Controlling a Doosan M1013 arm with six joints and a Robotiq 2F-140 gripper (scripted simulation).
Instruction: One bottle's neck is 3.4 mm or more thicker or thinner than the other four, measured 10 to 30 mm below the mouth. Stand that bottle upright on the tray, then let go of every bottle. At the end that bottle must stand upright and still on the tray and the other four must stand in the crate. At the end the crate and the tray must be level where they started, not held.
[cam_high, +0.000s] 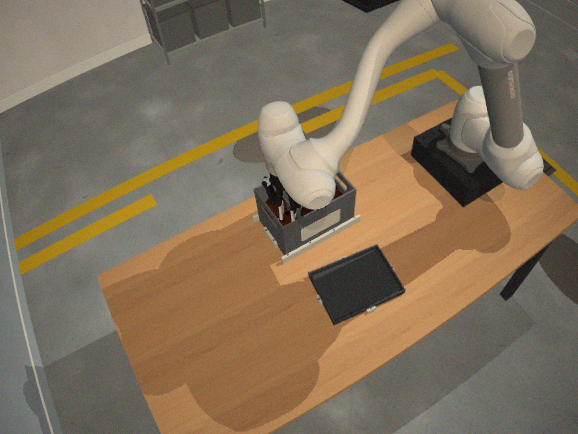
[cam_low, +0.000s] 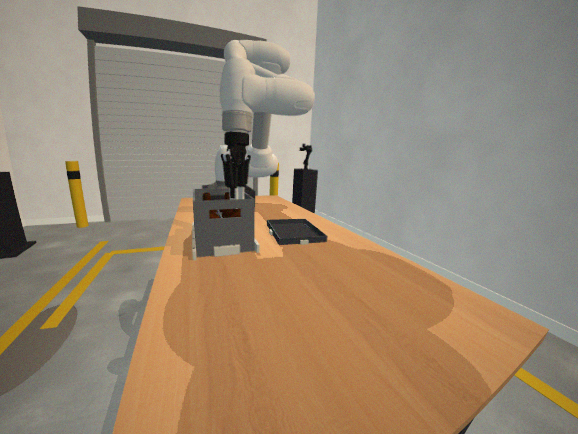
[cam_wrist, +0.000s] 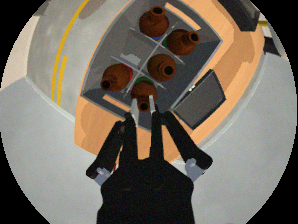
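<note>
The dark grey crate (cam_high: 295, 241) (cam_low: 225, 236) (cam_wrist: 200, 61) stands level on the table and holds five brown bottles in its cells. My gripper (cam_high: 287, 214) (cam_low: 238, 193) (cam_wrist: 143, 102) points down into the crate's near-end cells and is shut on the neck of the nearest bottle (cam_wrist: 144, 91) in the wrist view, which has a green band and still stands in its cell. The other bottles (cam_wrist: 154, 23) (cam_wrist: 182, 43) (cam_wrist: 161, 66) (cam_wrist: 117, 77) stand untouched. Neck widths look about the same. The black tray (cam_high: 357, 285) (cam_low: 296, 230) (cam_wrist: 202, 103) lies flat with no bottle on it.
One crate cell (cam_wrist: 131, 56) has no bottle in it. Thin dividers separate the cells. Pale strips (cam_high: 320, 239) run along the crate's base. The tray lies beside the crate, across a narrow gap. The arm's black base (cam_high: 457, 175) stands at the table's far end.
</note>
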